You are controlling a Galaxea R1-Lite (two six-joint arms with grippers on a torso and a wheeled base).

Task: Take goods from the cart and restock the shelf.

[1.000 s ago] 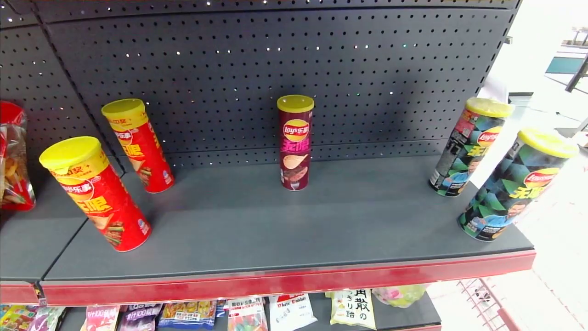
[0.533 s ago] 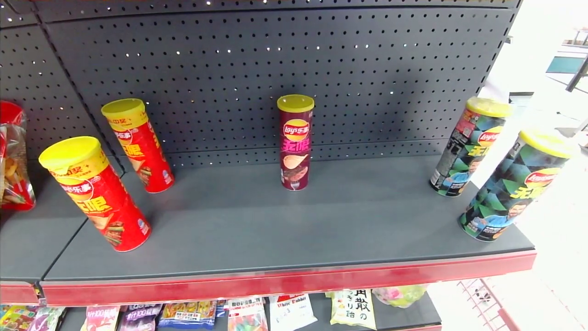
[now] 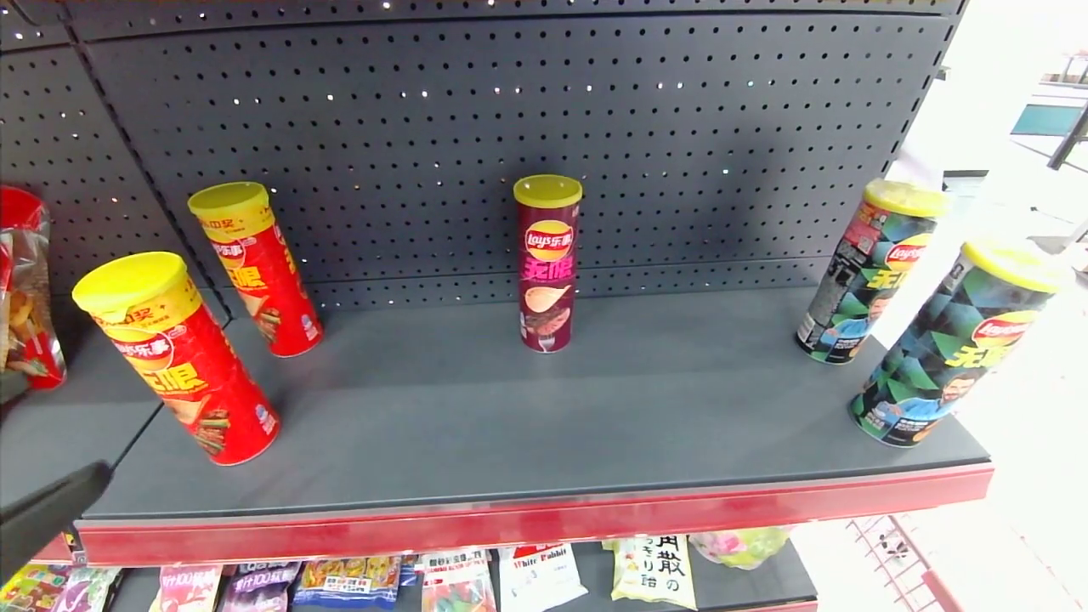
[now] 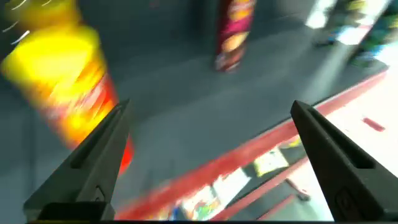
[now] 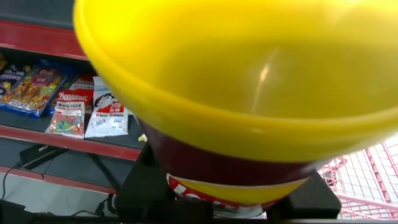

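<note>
A tall dark-red cardboard crisp tube (image 5: 249,81) with a yellow plastic lid was clamped by its lower body in the right gripper (image 5: 224,202), fingers closed, low before the snack packets (image 5: 68,106) under the dark grey metal shelf (image 3: 527,425). The left gripper (image 4: 210,107) was spread wide, empty, near the shelf's front. The tube was judged light, stiff, smooth and dentable; a moderate mid-body hold, never the lid, was advised.

Yellow lids (image 3: 129,280) top red cans (image 3: 183,365), maroon can (image 3: 546,268), teal-black geometric cans (image 3: 863,272); shelf (image 3: 510,425) is grey, red-edged.
</note>
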